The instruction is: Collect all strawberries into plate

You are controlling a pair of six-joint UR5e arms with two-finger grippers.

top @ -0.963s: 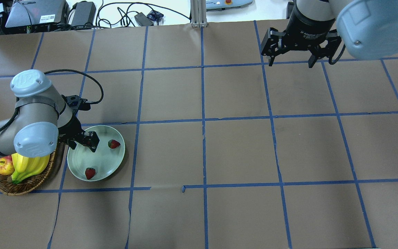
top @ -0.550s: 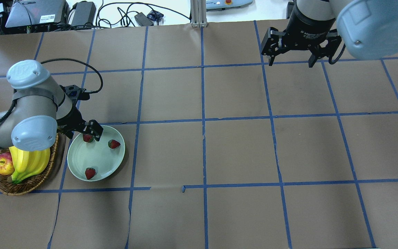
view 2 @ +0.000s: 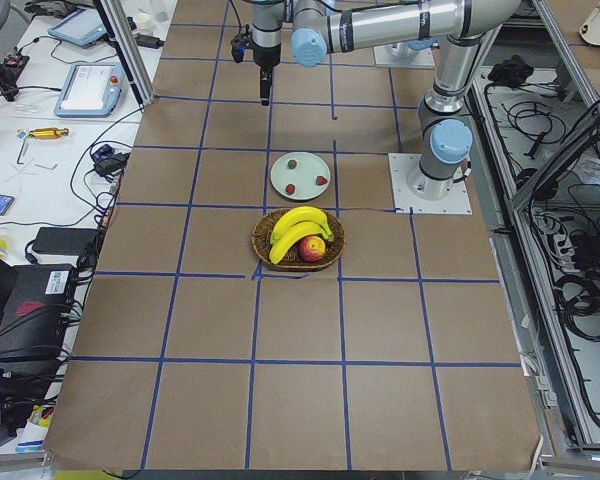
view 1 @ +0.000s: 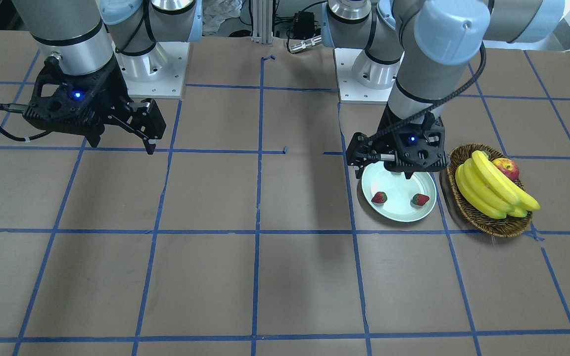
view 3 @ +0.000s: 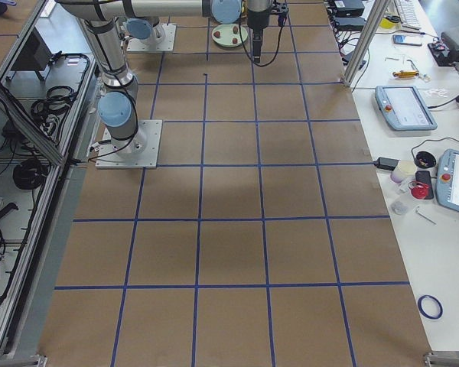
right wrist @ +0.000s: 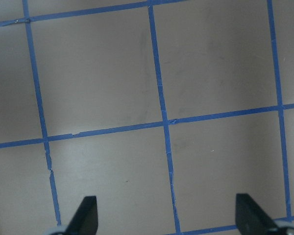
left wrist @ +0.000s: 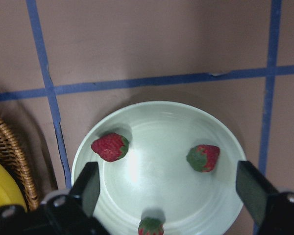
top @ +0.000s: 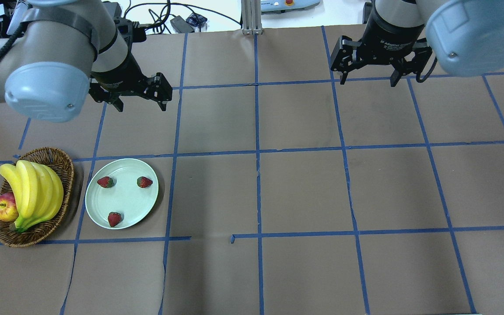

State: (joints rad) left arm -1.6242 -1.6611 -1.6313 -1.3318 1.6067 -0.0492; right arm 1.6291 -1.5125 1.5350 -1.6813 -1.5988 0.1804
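Three red strawberries lie apart on the pale green plate. My left gripper is open and empty, raised well above the plate. Its wrist view looks straight down on the plate and all three strawberries, between its open fingers. In the front view the left gripper hides one strawberry; two strawberries show there. My right gripper is open and empty, far off at the table's right.
A brown wicker basket with bananas and a red apple stands just left of the plate. The right wrist view shows only brown paper with blue tape lines.
My left gripper has let go of the third strawberry on the plate's far left part and risen high above the plate. The right arm has not moved.
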